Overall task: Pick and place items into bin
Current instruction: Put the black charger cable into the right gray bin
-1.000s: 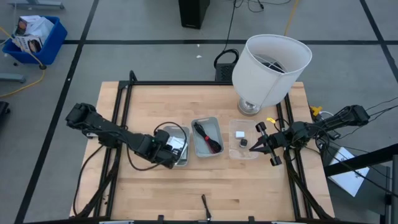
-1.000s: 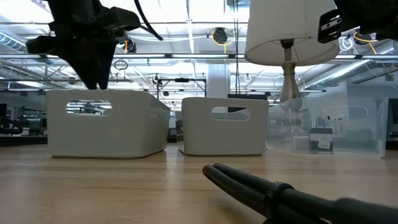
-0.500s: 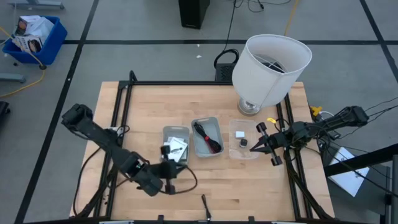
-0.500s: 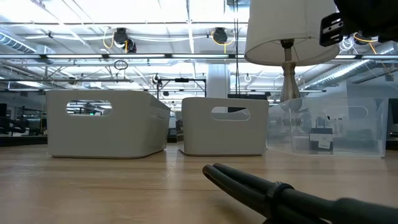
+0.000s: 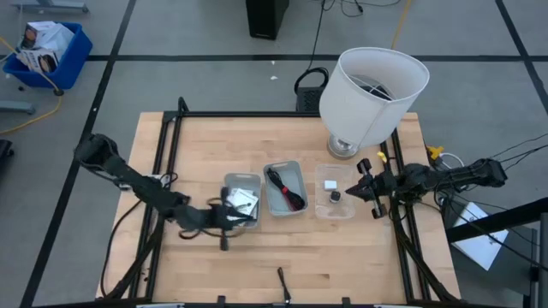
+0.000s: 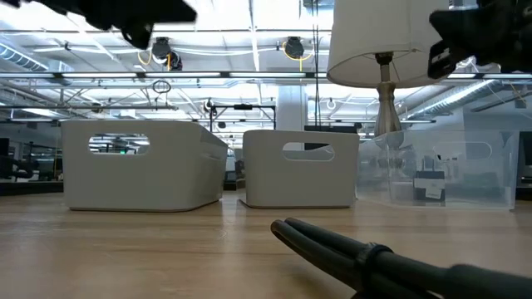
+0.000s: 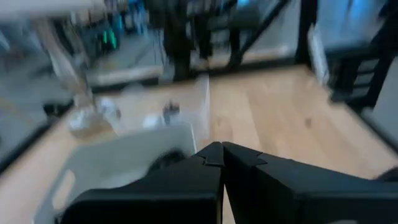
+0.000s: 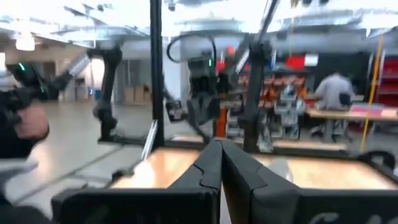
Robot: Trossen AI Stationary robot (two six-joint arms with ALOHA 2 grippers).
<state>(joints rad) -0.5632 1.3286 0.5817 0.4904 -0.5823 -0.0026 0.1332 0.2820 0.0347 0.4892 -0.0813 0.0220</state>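
Observation:
In the high view the left grey bin [image 5: 242, 181] holds white cards with black marks [image 5: 243, 202]. The middle grey bin [image 5: 296, 171] holds the black-and-red cable bundle [image 5: 285, 188]. The clear bin [image 5: 346, 210] holds a tiny white block [image 5: 330, 183] and a tiny black cube [image 5: 335, 196]. A thin dark tied cable lies flat near the table's near edge. My left gripper [image 5: 245, 216] is shut and empty at the left bin's near side, fingers together in its wrist view [image 7: 222, 149]. My right gripper [image 5: 349, 193] is shut and empty beside the clear bin's right wall.
The large white lampshade [image 5: 374, 90] stands on its base at the table's far right, just behind the clear bin and my right arm. In the low view the dark tied cable lies in front of the three bins. Bare wood spreads left of and in front of the bins.
My left gripper left the left bin, swung toward the table's near edge, then came back to the bin's near side, rising and tipping from pointing down to about level. My right gripper drew slightly toward the table's far right. The bins and items stayed put.

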